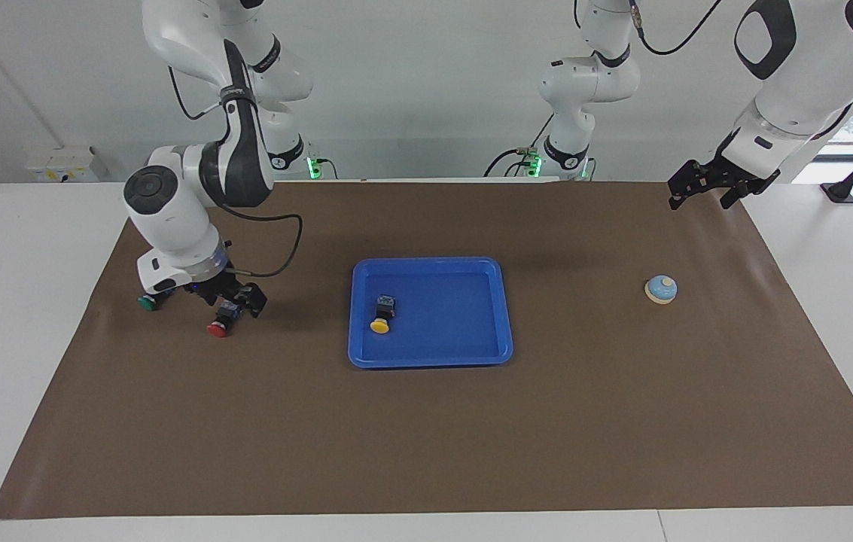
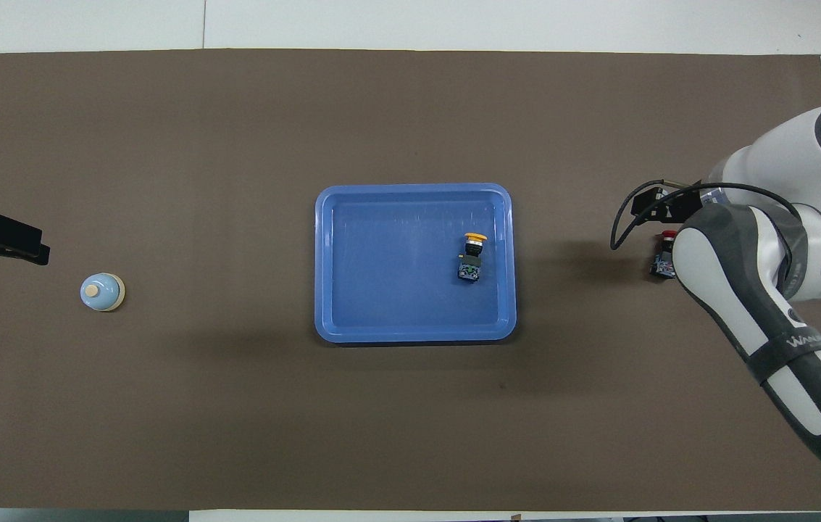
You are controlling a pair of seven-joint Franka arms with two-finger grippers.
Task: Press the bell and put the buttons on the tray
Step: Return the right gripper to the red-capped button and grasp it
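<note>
The right gripper [image 1: 234, 305] is hanging low over the red button [image 1: 219, 325], which is lying on its side on the brown mat [image 1: 426, 436] toward the right arm's end of the bench, its black body still below the fingers, which are spread wide and gripping nothing. The step in hand is judged to be picking up this red button; doing it well probably means settling the fingers squarely on either flank of the black body, not the round cap, before closing, so it is not rolling away. The green button [image 1: 146, 303] is lying just beside the fingers, partly under the wrist, so a straight lift is looking safer than any sideways sweep. The yellow button [image 1: 382, 316] is already lying in the tray [image 1: 505, 316], so 1 of 3 is placed. Between the fingers and the tray's raised rim the mat is bare, leaving free room to carry, provided the load is clearing the rim. The left gripper [image 1: 705, 188] is waiting raised over the mat's edge, fingers apart and empty, with the bell [image 1: 661, 289] standing on the mat near it.
</note>
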